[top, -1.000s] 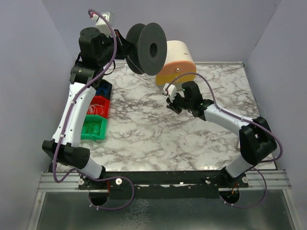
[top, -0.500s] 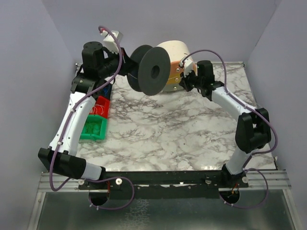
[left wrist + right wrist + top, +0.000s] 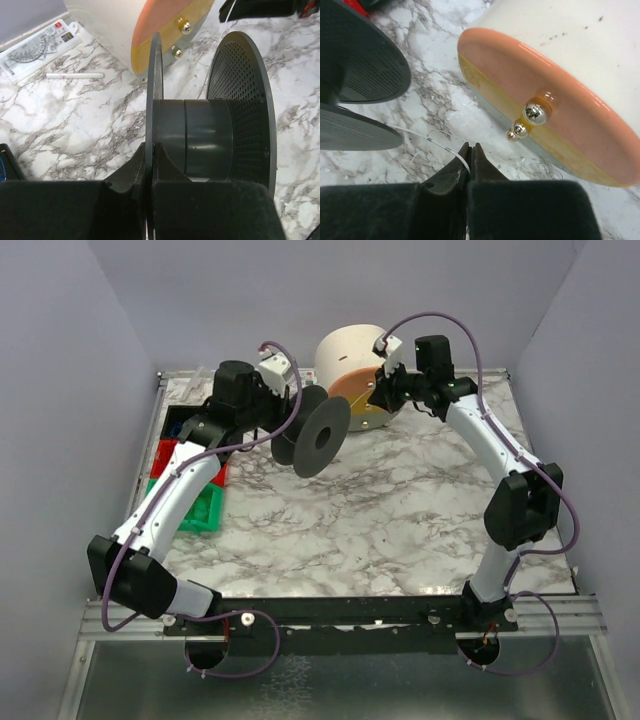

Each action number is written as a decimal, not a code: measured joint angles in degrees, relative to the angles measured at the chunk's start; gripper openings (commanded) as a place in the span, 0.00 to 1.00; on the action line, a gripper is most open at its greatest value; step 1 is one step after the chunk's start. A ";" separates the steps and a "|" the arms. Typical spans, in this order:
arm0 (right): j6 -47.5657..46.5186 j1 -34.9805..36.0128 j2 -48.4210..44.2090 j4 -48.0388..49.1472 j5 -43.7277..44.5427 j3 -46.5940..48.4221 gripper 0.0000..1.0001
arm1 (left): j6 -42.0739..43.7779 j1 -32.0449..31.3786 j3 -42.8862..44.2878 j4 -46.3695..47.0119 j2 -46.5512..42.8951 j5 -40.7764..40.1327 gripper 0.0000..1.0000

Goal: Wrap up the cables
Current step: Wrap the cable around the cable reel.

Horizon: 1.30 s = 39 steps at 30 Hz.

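A dark grey spool (image 3: 318,437) hangs over the back middle of the table, axis roughly level. My left gripper (image 3: 151,152) is shut on the rim of its left flange; the bare core (image 3: 200,135) and perforated right flange (image 3: 245,100) show beyond. My right gripper (image 3: 471,150) is shut on a thin white cable (image 3: 422,136), which runs left toward the spool's flanges (image 3: 360,55). In the top view the right gripper (image 3: 378,392) sits just right of the spool, in front of the drum. The same cable (image 3: 226,22) shows as a pale line above the spool.
A cream drum (image 3: 352,352) with an orange face (image 3: 545,115) and gold knobs (image 3: 536,113) stands at the back. Coloured bins (image 3: 195,508) line the left edge. A protractor ruler (image 3: 35,50) and white pen (image 3: 75,76) lie back left. Loose wire strands (image 3: 535,167) lie by the drum.
The left arm has brought the spool down and forward, closer to the table. The right arm swung from mid-table to the back beside the drum. Both grippers stayed shut.
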 measured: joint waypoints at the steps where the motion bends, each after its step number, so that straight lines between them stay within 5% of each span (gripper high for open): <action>1: 0.04 -0.37 0.39 -1.86 -1.18 1.81 0.00 | 0.85 -1.27 -0.57 0.22 0.00 -1.88 0.00; 12: 3.93 -1.14 2.21 -14.84 -14.16 9.20 0.00 | 3.82 -9.40 -3.02 4.42 2.10 -22.86 0.00; 22: 13.05 0.20 2.80 -12.28 -25.83 7.96 0.00 | 0.68 -13.66 -2.82 7.13 9.14 -29.07 0.00; 39: 21.77 9.29 3.28 -2.32 -31.34 -4.00 0.01 | -5.86 -13.53 7.52 1.99 18.71 -35.67 0.00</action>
